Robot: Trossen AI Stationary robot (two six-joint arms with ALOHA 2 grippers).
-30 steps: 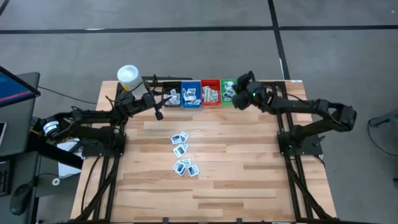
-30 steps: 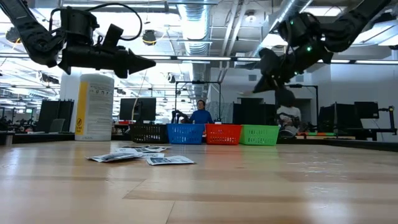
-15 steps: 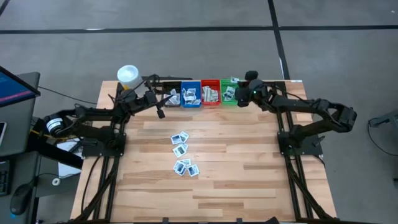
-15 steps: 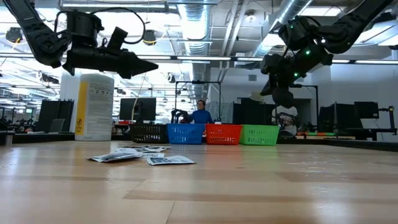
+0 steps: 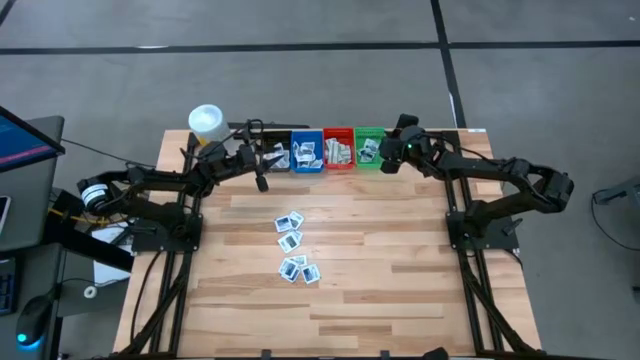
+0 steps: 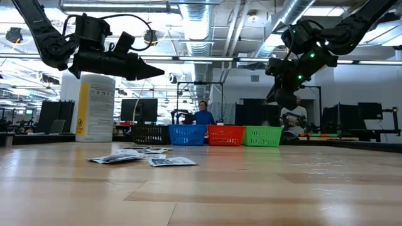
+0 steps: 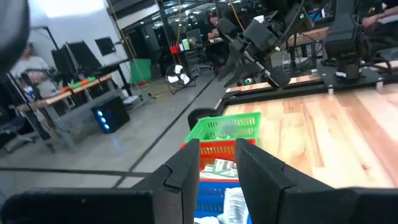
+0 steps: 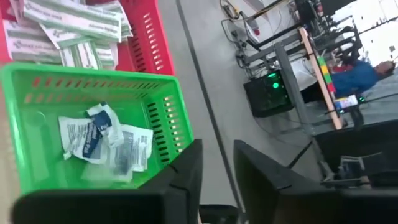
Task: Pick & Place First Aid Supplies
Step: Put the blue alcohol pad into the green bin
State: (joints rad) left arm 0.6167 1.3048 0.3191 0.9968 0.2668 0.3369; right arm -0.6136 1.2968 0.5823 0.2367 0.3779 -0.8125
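Observation:
Several first aid supplies, small white packets with blue marks (image 5: 293, 246), lie loose on the middle of the table (image 6: 146, 157). More packets lie in the row of small bins at the far edge: black (image 5: 275, 156), blue (image 5: 306, 152), red (image 5: 338, 150) and green (image 5: 368, 147). My right gripper (image 8: 216, 168) hangs above the green bin's (image 8: 37, 84) right side, open and with nothing between its fingers. My left gripper (image 7: 219, 163) hovers level near the black bin (image 5: 260, 180), with a gap between its fingers and nothing in it.
A white cylindrical container with a white cap (image 5: 206, 124) stands at the far left corner (image 6: 95, 107). Bare wood lies along the near half of the table (image 5: 400, 300). A person sits in the room beyond the bins (image 6: 202, 114).
My right gripper has rolled about its own axis above the green bin and shifted a little toward the far edge. A pale packet that showed at its fingers half a second ago is no longer there.

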